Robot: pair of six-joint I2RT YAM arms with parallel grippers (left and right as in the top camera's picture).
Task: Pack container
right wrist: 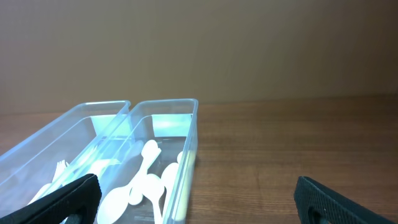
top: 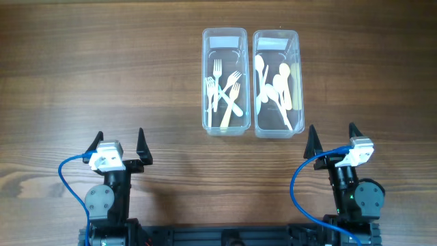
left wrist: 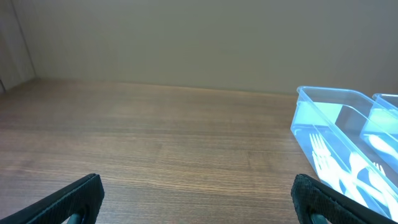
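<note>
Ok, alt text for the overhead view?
Side by side on a wooden table, the left container holds white forks and the right container white spoons. Below them, the left fingers and right fingers are open and empty.

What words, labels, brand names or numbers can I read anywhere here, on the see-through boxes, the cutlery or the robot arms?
No readable text in any view.
The clear plastic container of white forks: a pale patch at its far end, no legible print.
The clear plastic container of white spoons: the same, nothing legible.
The left black two-finger gripper and the right black two-finger gripper: no markings visible.
</note>
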